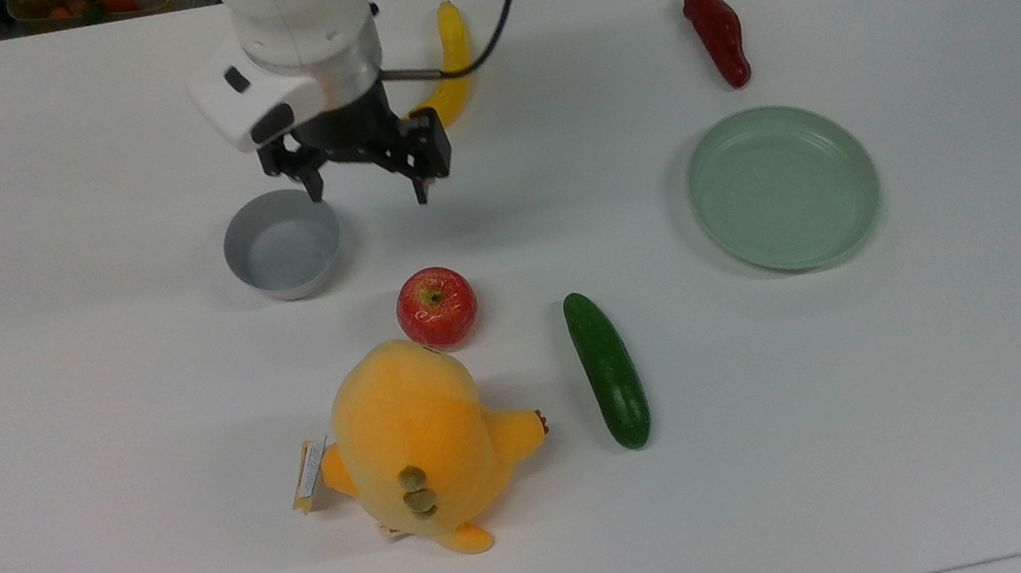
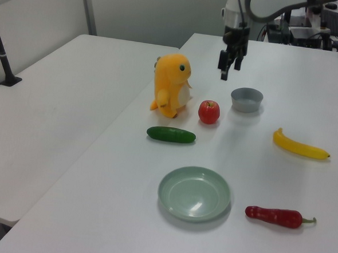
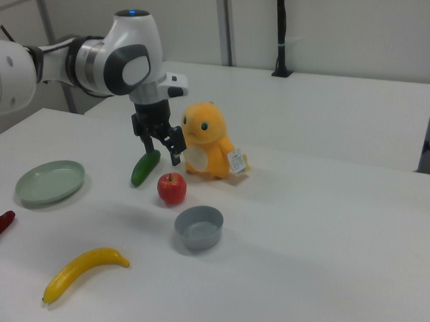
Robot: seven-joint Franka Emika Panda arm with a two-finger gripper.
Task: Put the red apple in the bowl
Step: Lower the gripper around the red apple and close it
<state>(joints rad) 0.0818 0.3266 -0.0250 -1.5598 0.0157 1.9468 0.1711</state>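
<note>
The red apple rests on the white table just beyond the orange plush toy's head. The grey bowl stands empty a short way to the top view's left of the apple. My gripper hangs open in the air with nothing between its fingers. In the top view it sits above the bowl's far right rim, a little farther from the camera than the apple.
An orange plush toy stands close beside the apple. A cucumber lies to the top view's right of it. A banana is partly behind the arm. A red chili pepper and a pale green plate lie at the top view's right.
</note>
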